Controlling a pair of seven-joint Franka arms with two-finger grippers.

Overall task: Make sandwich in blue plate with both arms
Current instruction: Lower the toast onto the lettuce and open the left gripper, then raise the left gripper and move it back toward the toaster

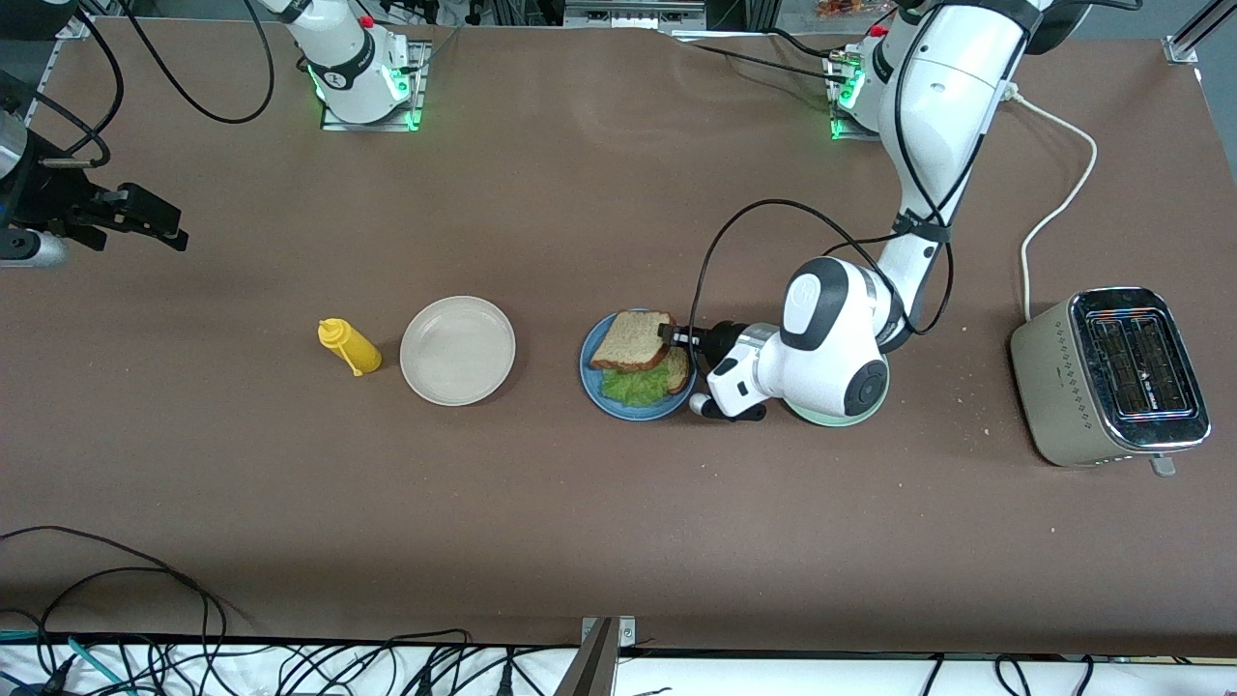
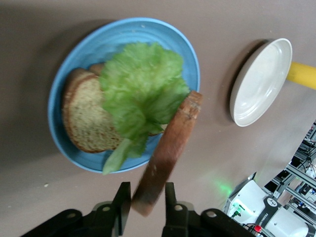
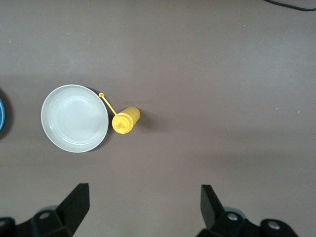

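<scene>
The blue plate lies mid-table and holds a bottom slice of brown toast with a ruffled green lettuce leaf on it. My left gripper is letting go of the edge of the top slice, which is tilted over the lettuce. The left wrist view shows the plate, the bottom slice, the lettuce and the top slice edge-on between my left gripper's fingers. My right gripper waits, open and empty, raised at the right arm's end; its own view shows it above bare table.
A beige plate and a yellow mustard bottle lie beside the blue plate toward the right arm's end. A pale green plate is mostly hidden under the left arm. A toaster stands at the left arm's end.
</scene>
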